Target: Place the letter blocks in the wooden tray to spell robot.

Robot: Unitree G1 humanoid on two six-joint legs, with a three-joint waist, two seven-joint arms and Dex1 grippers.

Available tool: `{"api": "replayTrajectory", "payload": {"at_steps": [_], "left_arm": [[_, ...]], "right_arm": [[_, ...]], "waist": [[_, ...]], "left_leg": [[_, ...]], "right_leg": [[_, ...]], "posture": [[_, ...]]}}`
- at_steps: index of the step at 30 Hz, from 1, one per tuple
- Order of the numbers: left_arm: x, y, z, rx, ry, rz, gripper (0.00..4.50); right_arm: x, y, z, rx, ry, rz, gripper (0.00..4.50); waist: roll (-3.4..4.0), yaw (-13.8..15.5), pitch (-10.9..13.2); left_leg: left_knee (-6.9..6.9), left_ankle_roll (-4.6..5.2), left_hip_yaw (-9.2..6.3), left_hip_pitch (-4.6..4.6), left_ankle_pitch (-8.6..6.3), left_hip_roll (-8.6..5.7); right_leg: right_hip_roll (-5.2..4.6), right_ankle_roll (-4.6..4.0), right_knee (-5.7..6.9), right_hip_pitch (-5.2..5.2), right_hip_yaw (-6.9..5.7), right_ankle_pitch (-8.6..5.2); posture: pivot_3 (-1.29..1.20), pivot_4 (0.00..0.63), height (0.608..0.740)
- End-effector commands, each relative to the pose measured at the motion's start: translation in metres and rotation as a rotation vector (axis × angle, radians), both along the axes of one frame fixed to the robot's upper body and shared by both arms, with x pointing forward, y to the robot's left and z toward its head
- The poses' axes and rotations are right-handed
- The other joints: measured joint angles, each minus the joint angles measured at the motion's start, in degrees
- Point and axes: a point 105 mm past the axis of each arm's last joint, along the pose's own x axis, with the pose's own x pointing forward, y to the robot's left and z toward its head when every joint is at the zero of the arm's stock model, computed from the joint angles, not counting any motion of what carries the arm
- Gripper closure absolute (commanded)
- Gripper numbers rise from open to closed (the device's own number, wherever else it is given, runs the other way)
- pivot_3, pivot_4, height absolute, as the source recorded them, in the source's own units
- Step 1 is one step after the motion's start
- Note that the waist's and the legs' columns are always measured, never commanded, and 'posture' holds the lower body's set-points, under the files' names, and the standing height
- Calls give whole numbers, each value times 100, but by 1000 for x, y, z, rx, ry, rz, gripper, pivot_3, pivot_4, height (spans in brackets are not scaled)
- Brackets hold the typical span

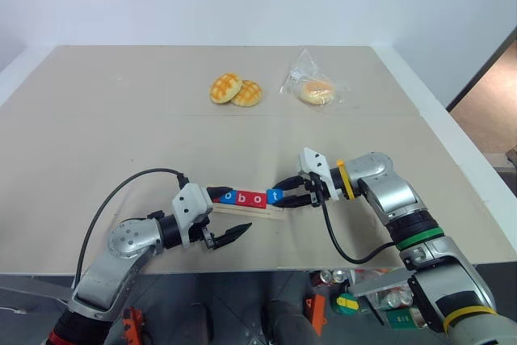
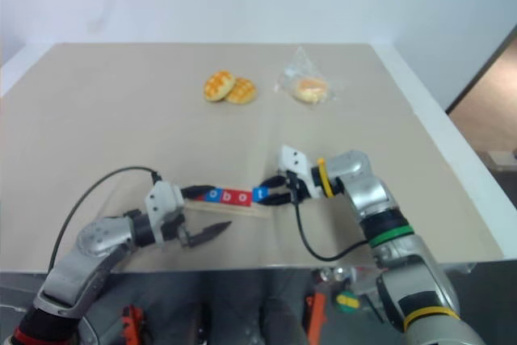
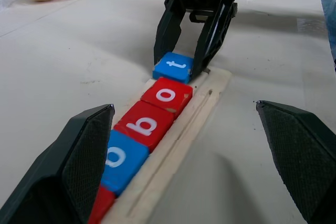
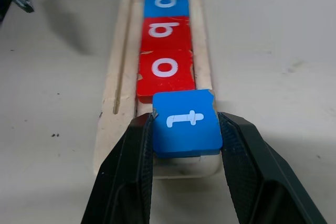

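Observation:
The wooden tray [image 1: 260, 212] lies near the table's front edge. A row of letter blocks sits in it: red r [image 3: 100, 211], blue o [image 3: 118, 158], red b [image 3: 144, 124] and red o [image 3: 167, 96]. My right gripper [image 4: 186, 123] is shut on the blue t block [image 4: 186, 114] at the tray's right end, against the red o [image 4: 165, 69]. The t looks slightly raised and skewed. My left gripper [image 1: 229, 214] stands open at the tray's left end, one finger on each side of it, touching nothing.
Two yellow buns [image 1: 235, 90] and a bun in a clear bag [image 1: 315, 90] lie at the far middle of the table. A black cable [image 1: 121, 191] loops beside my left arm. The table's front edge [image 1: 266, 268] runs just below the tray.

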Motion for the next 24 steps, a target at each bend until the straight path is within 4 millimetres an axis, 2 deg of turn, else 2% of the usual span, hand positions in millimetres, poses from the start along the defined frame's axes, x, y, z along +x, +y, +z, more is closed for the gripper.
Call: {"api": "replayTrajectory", "payload": {"at_steps": [1, 14, 18, 22, 24], "left_arm": [[-3, -1, 10, -8, -51, -1, 0], [-1, -2, 8, -6, -43, -15, 0], [0, -3, 9, -6, -43, -20, 0], [1, -4, 9, -5, -44, -25, 0], [2, -4, 9, -6, -44, -25, 0]], "right_arm": [[-4, 3, 7, 3, -5, 28, 2453], [-11, 0, 16, 39, 10, -51, 2453], [-15, -1, 13, 46, 18, -92, 1500], [-19, 1, 7, 43, 24, -117, 30], [-19, 0, 7, 42, 26, -126, 11]], "waist": [[0, 0, 0], [0, 1, 0], [0, 3, 0], [0, 2, 0], [0, 0, 0]], "left_leg": [[0, 0, 0, 0, 0, 0], [1, 0, 0, 0, 0, -1], [1, 0, 0, 0, 0, -1], [1, 0, 0, 0, 0, -2], [1, 0, 0, 0, 0, -1]], "right_leg": [[0, 0, 0, 0, 0, 0], [0, 0, 2, 0, 0, 0], [0, 0, 2, 0, -1, 0], [-1, 1, 2, -1, 0, -1], [0, 1, 2, -1, 0, 0]], "posture": [[0, 150, 740], [0, 150, 740], [0, 150, 740], [0, 150, 740], [0, 150, 740]]}}
